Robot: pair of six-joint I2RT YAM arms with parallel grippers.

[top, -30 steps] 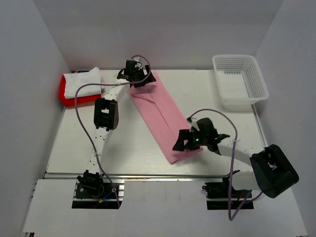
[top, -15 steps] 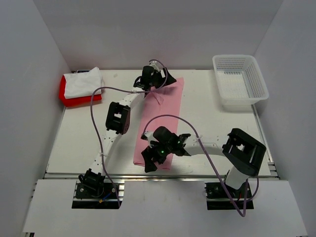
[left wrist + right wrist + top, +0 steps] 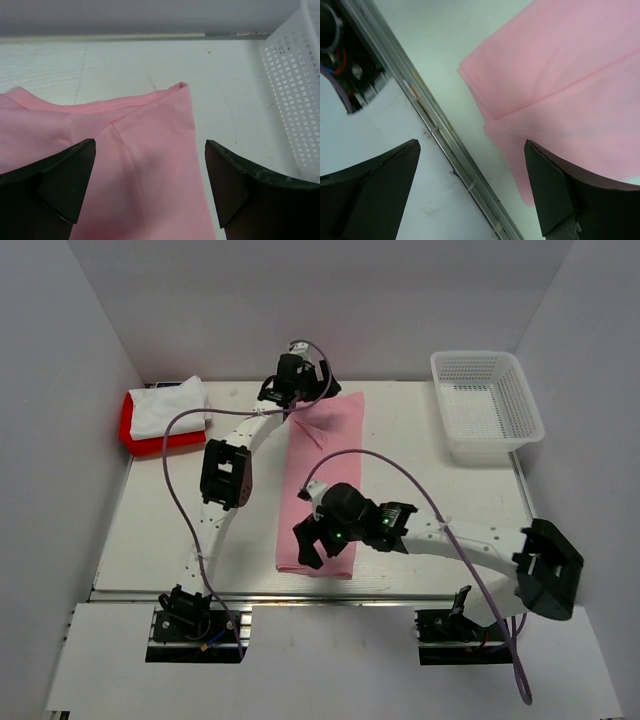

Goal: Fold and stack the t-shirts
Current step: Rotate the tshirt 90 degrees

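The light pink t-shirt (image 3: 322, 465) lies as a long folded strip down the middle of the table, also seen in the left wrist view (image 3: 125, 165) and the right wrist view (image 3: 560, 85). My left gripper (image 3: 298, 392) is open and empty over its far end. My right gripper (image 3: 318, 545) is open and empty over its near end, by the table's front rail. A folded white t-shirt (image 3: 168, 407) lies on a folded red t-shirt (image 3: 150, 438) at the far left.
A white plastic mesh basket (image 3: 485, 403) stands at the far right and shows at the right edge of the left wrist view (image 3: 295, 95). The metal front rail (image 3: 420, 100) of the table runs close to the pink shirt's near end.
The pink strip has swung from a diagonal lie to nearly straight front-to-back. My right gripper moved left to its near end. My left gripper shifted right, then slightly back left at the far end.
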